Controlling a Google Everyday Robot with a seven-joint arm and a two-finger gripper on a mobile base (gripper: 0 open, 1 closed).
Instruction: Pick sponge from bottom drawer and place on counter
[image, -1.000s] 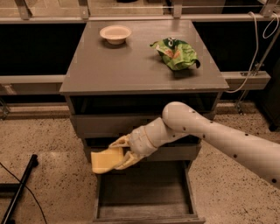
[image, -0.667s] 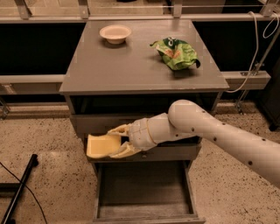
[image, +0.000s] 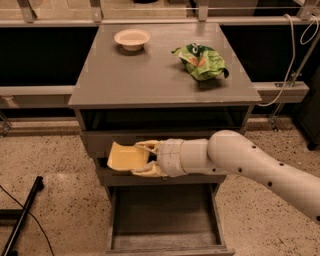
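Observation:
The yellow sponge (image: 125, 156) is held in my gripper (image: 145, 159), in front of the middle drawer front, above the open bottom drawer (image: 165, 216). The gripper's fingers are shut on the sponge's right edge, one above and one below. My white arm (image: 250, 165) reaches in from the right. The bottom drawer is pulled out and its grey floor is bare. The grey counter (image: 145, 75) lies above the gripper.
On the counter stand a white bowl (image: 132, 38) at the back left and a crumpled green chip bag (image: 201, 61) at the back right. A black pole (image: 22, 220) lies on the speckled floor at the left. A white cable (image: 295, 65) hangs at the right.
My gripper has lifted the sponge higher and a little to the right, from just above the bottom drawer to level with the middle drawer front.

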